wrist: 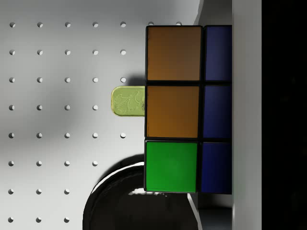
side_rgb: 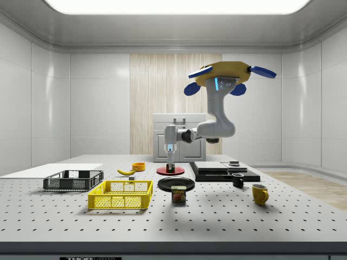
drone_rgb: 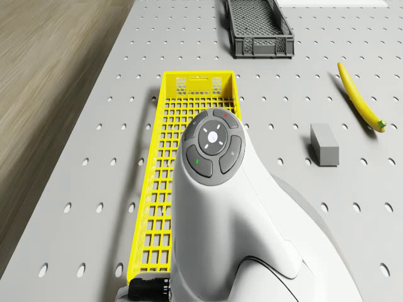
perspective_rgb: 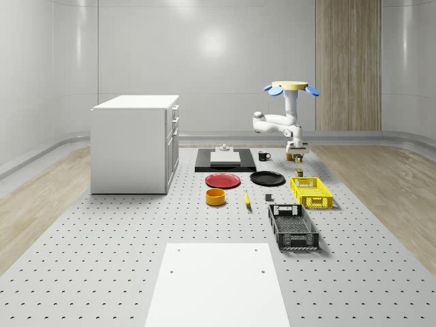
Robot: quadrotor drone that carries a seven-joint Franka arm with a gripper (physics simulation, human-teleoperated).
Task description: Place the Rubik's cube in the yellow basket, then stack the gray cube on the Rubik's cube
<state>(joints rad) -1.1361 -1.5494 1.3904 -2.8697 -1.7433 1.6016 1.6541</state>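
One Rubik's cube (wrist: 175, 110) sits clamped in the claw (perspective_rgb: 297, 151), carried above the surface beside the yellow basket (perspective_rgb: 311, 192); the drone (perspective_rgb: 292, 88) hovers overhead. Centre the cube over the basket before lowering.

A white drawer cabinet (perspective_rgb: 135, 143) stands on the gray perforated metal table (perspective_rgb: 102, 259). Behind the cabinet rise pale glossy wall panels (perspective_rgb: 204, 61) and a vertical wood-grain panel (perspective_rgb: 348, 65); light wooden floor (perspective_rgb: 41, 197) flanks it.
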